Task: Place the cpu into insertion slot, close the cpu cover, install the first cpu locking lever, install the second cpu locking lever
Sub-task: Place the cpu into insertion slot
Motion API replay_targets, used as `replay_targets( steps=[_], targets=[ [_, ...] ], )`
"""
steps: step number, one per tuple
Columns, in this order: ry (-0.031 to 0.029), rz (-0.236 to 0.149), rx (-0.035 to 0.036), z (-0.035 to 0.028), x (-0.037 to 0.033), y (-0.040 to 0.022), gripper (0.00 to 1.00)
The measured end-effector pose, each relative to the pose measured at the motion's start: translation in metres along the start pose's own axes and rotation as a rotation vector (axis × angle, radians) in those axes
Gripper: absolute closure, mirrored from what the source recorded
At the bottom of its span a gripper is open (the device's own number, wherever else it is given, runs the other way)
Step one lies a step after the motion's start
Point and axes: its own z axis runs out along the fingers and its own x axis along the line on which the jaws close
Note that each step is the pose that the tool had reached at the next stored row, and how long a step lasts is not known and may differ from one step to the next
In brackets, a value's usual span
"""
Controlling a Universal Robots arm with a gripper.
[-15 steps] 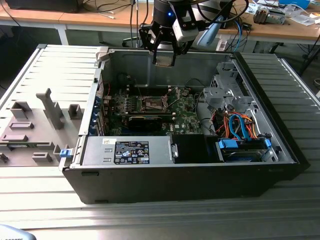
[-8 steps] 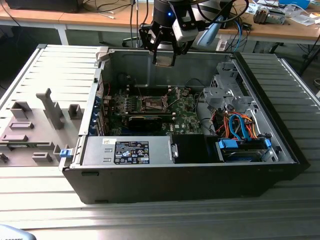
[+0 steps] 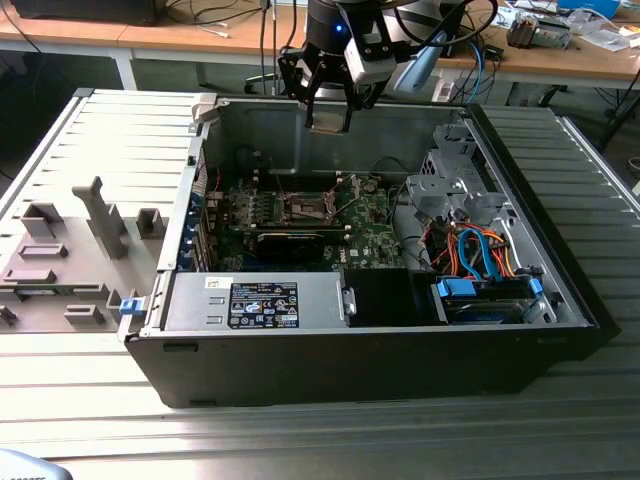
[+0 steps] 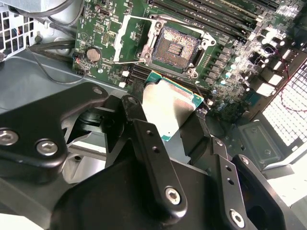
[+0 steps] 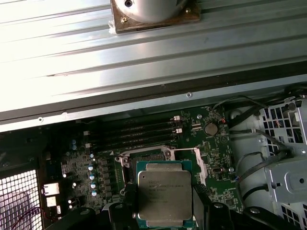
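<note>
Jaws: clamped on opposite edges of the cpu, metal top showing in both wrist views. Held above the open computer case, at 12 o'clock from the insertion slot in the exterior view. Slot bare, with the cpu cover swung open beside it. Around the slot: memory slots; black card at 6 o'clock; drive cage and cables at 3 o'clock.

The insertion slot lies in the motherboard, on the floor of the open computer case. The cpu cover stands swung open just beside the slot. The cpu hangs above the slot, apart from it, between the fingers of the gripper. On the exterior view's right of the slot stands the drive cage. Nearer that camera lies the power supply. On the exterior view's left, outside the case, lies a grey board with holders.
</note>
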Motion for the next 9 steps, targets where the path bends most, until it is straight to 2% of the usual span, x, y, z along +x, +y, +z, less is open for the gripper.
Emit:
replay_targets(
  steps=[9],
  targets=[
    [-0.0003,0.004,-0.0001,0.0,0.0,0.0,0.45]
  ],
)
